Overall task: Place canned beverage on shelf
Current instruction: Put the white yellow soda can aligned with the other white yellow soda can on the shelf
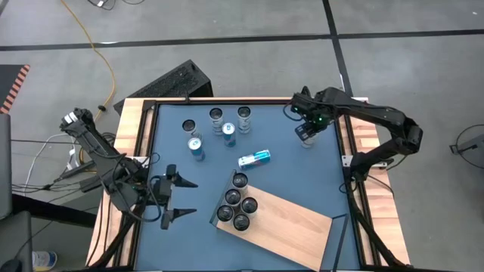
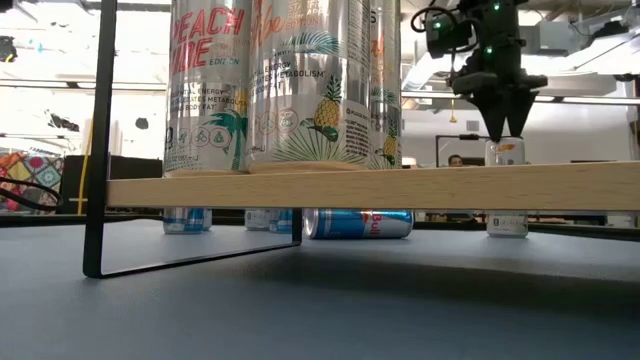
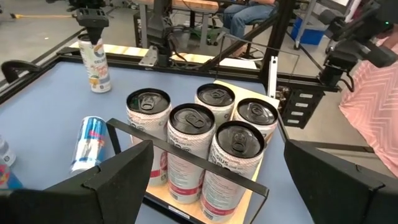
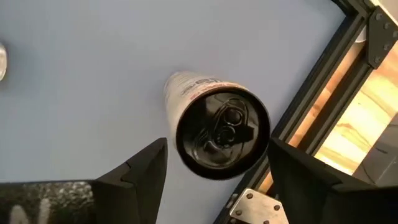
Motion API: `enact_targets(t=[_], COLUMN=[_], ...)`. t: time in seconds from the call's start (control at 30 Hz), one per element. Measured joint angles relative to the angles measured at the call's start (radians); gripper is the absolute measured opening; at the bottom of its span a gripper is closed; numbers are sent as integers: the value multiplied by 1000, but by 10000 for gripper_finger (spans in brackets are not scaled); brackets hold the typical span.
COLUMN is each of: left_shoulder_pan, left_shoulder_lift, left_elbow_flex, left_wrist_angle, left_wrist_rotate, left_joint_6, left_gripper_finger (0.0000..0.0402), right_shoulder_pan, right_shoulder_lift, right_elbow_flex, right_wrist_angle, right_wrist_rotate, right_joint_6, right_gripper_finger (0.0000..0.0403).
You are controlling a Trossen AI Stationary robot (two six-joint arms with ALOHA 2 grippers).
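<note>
Left gripper [image 1: 184,198] waits open at 8 o'clock. Shelf [image 1: 291,223], 5 o'clock, holds five cans [image 1: 237,201]. Loose cans [image 1: 218,129] remain on the surface [image 1: 280,136]. Right gripper [image 1: 305,136], open, straddles an upright can [image 4: 214,127] at 2 o'clock.

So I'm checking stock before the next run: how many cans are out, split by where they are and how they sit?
Shelf cans, upright on the shelf: 5
Upright cans on the table: 6
Lying can, on its side on the table: 1
Total: 12
</note>
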Motion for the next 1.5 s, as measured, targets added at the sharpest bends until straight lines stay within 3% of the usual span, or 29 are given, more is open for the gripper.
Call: enact_targets(t=[0.33, 0.73, 1.5], left_shoulder_pan=[42, 42, 42], left_shoulder_lift=[0, 0, 0], left_elbow_flex=[0, 0, 0], left_wrist_angle=[0, -23, -21], left_wrist_rotate=[42, 69, 85], left_joint_6=[0, -9, -7], left_gripper_finger=[348, 348, 348], right_shoulder_pan=[-8, -38, 25], right_shoulder_lift=[2, 3, 1], right_elbow_flex=[0, 0, -33], right_wrist_angle=[91, 72, 65], right_wrist_rotate=[-27, -27, 51], right_joint_6=[-34, -27, 25], right_gripper_finger=[266, 266, 266])
